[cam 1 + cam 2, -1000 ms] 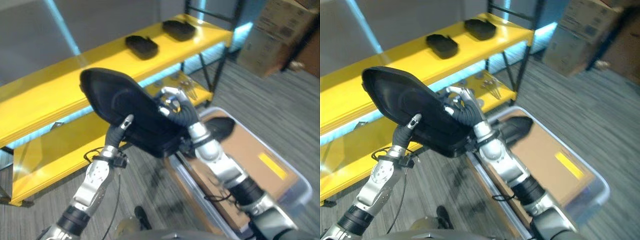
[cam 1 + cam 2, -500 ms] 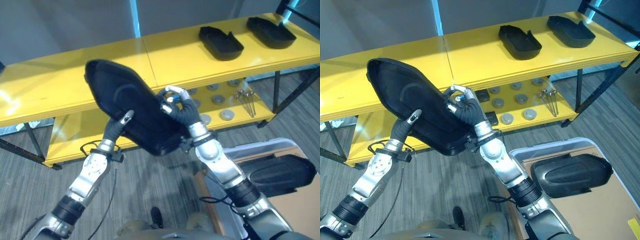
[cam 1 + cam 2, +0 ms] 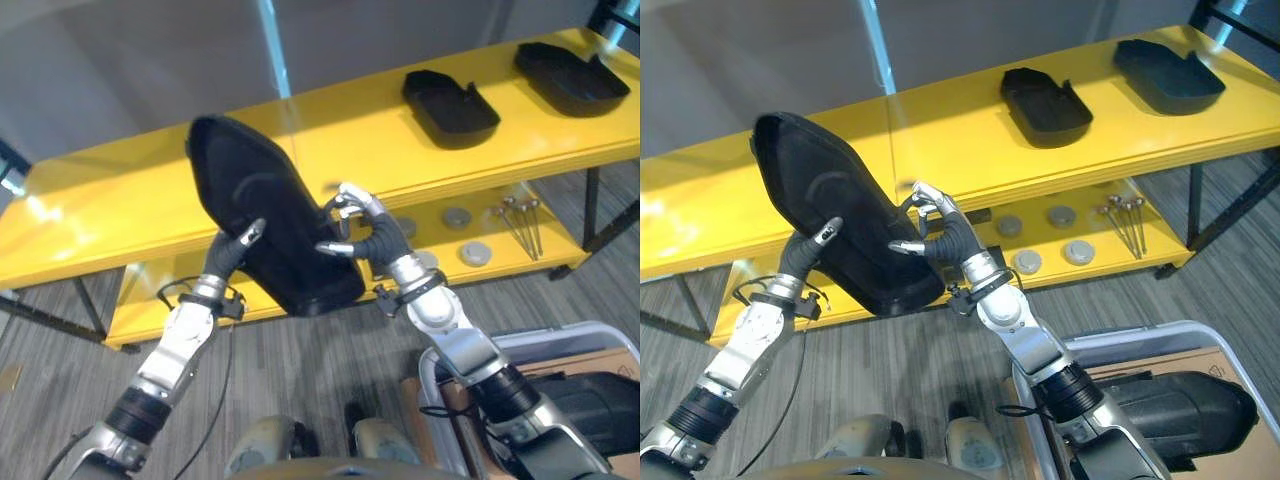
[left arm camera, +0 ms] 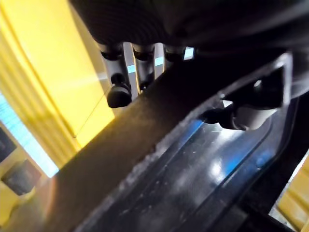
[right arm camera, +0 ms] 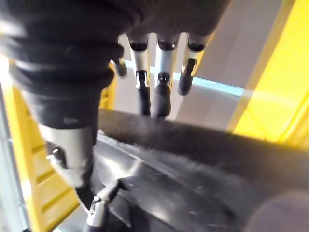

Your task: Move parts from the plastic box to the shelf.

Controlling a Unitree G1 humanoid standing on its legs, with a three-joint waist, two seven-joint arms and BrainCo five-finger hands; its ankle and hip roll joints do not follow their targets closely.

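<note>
As the right hand opens and lets go, the left hand point(image 3: 228, 255) holds a large black part point(image 3: 268, 225) tilted in the air in front of the yellow shelf point(image 3: 120, 205). The left hand's thumb lies inside the part's hollow with the fingers curled over its rim. Bare shelf top lies behind the part and to its left; two smaller black parts point(image 3: 449, 95) rest farther right on the same level. Another part point(image 3: 1185, 405) lies in the plastic box point(image 3: 1120, 340) at lower right.
</note>
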